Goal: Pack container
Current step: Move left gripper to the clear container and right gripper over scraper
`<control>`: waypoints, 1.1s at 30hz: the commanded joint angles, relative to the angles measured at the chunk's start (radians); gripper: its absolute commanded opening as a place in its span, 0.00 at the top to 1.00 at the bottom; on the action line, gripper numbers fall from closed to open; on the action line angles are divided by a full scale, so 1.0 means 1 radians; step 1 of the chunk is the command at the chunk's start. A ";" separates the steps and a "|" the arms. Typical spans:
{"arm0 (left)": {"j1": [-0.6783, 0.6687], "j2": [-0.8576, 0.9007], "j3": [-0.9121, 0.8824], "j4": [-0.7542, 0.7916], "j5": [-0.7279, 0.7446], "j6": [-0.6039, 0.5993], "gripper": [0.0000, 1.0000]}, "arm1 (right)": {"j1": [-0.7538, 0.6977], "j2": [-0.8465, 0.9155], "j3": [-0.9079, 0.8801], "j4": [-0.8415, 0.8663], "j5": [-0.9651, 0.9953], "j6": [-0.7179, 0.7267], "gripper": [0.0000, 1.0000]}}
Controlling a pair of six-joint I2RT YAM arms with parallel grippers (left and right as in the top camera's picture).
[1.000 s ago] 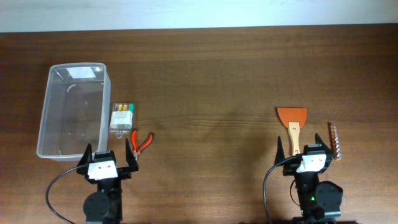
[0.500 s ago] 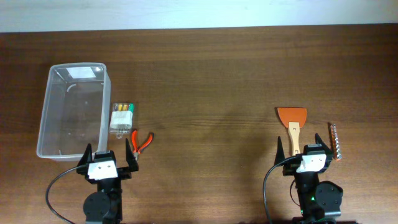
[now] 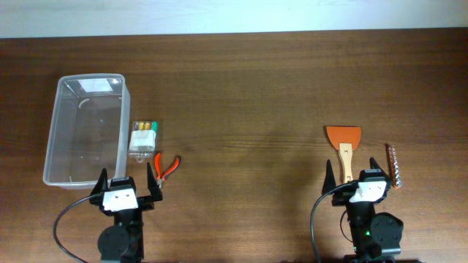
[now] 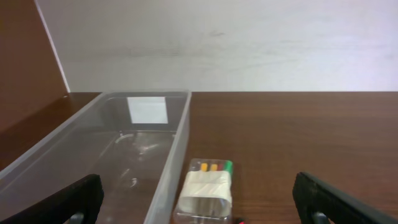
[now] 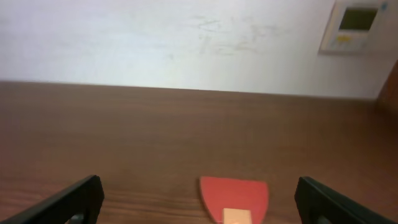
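Left hand point(image 3: 127, 177) and right hand point(image 3: 355, 174) both spread wide, holding nothing, container point(image 3: 84, 146) at 9 o'clock on worktop point(image 3: 241, 95), marker pack point(image 3: 144, 139) just beside it.

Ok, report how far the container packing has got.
Done: nothing; the container holds no items. In hand: nothing; the left gripper and right gripper are both open and empty. Left: everything, namely the clear marker pack and red pliers beside the container, and the orange scraper and small strip by the right gripper.
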 commanded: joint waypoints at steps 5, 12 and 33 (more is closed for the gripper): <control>-0.003 0.012 0.084 -0.118 0.104 -0.115 0.01 | -0.006 0.039 0.016 -0.007 -0.068 0.335 0.01; -0.002 0.262 0.411 -0.321 0.047 -0.115 0.01 | -0.006 0.225 0.215 -0.094 -0.171 0.338 0.01; 0.257 1.260 1.232 -1.148 0.402 -0.282 0.01 | -0.006 1.201 1.284 -1.205 -0.227 0.105 0.01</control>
